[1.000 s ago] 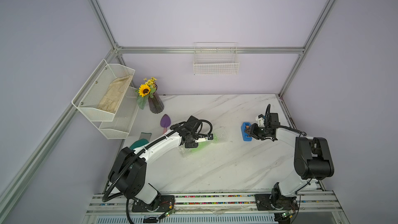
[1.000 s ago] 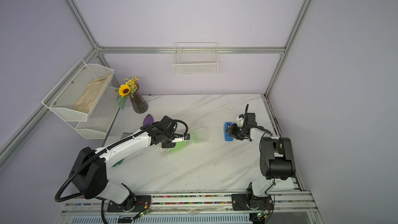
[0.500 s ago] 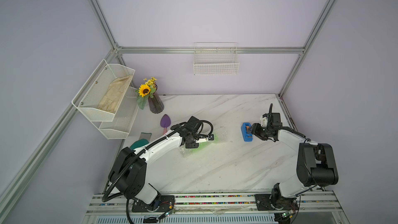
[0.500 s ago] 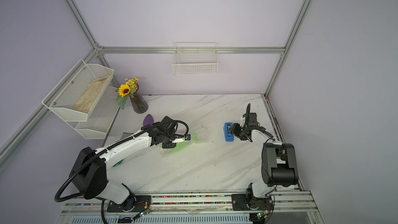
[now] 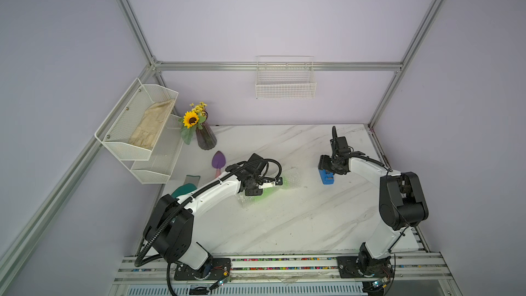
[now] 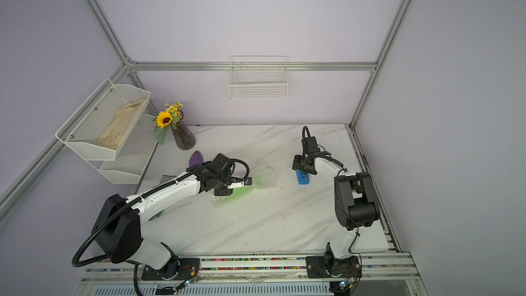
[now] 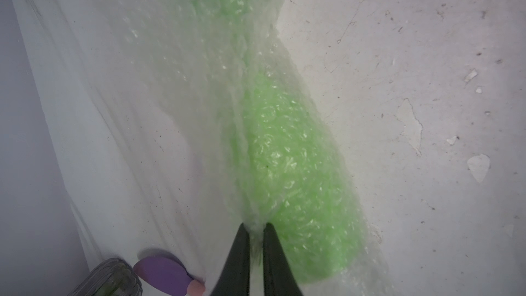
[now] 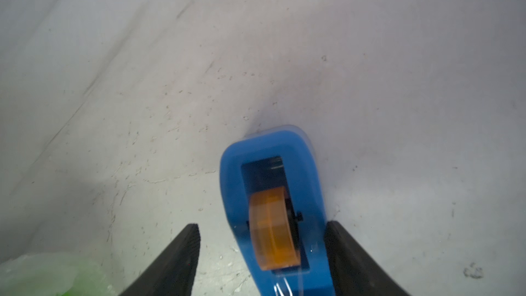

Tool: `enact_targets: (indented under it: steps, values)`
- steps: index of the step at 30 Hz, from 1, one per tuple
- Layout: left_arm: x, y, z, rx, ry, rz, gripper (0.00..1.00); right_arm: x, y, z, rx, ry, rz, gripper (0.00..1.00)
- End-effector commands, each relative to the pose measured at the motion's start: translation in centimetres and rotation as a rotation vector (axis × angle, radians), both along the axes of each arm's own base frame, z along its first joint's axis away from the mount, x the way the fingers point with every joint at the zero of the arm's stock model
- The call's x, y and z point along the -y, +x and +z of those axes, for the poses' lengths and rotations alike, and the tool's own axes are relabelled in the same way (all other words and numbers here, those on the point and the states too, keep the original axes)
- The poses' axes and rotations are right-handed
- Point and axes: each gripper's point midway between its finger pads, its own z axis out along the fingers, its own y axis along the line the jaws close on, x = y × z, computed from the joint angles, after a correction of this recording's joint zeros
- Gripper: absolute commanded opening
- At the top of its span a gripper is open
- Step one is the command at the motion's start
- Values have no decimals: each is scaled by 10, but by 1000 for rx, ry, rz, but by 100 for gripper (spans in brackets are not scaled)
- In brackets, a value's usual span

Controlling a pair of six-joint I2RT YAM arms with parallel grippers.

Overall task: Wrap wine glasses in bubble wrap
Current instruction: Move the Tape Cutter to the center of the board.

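Left claw (image 7: pixel 256 227): clamped on the wrap's (image 7: pixel 196 86) seam, mid-frame in both top views; a firm pinch should stop the wrap springing open.
Goblet (image 7: pixel 287 152): on its side inside the wrap, on the table (image 5: pixel 284 223), green showing through.
Dispenser (image 8: pixel 270 143): blue, right of centre, well apart from the wrap.
Right claw (image 8: pixel 262 224): apart, straddling the dispenser; centre it, then close on both flanks, clear of the orange tape (image 8: pixel 273 232).

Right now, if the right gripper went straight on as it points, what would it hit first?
The right gripper would likely meet the blue tape dispenser, which sits between its open jaws; beyond it, only tabletop shows.
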Motion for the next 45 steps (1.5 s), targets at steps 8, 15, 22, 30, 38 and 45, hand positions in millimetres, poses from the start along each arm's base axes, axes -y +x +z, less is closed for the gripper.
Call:
enact_targets:
  steps: [8, 15, 22, 30, 38, 45]
  values:
    - [1, -5, 0, 5, -7, -20, 12, 5, -7, 6, -15, -55, 37, 85]
    - [0, -5, -2, 3, 1, -19, 12, -4, -5, -25, -90, -34, 83, 78]
    - [3, -6, -2, 4, -6, -26, 12, -11, 38, -7, 8, 4, 16, 44]
    - [4, -9, -3, 3, 0, -34, 12, -26, 108, -12, 67, 20, -182, 43]
    - [4, -14, 0, 10, -5, -41, 12, -45, 120, -6, 38, 33, -233, 64]
    - [5, -15, -5, -1, 4, -44, 12, -43, 109, 56, 117, 121, -53, 81]
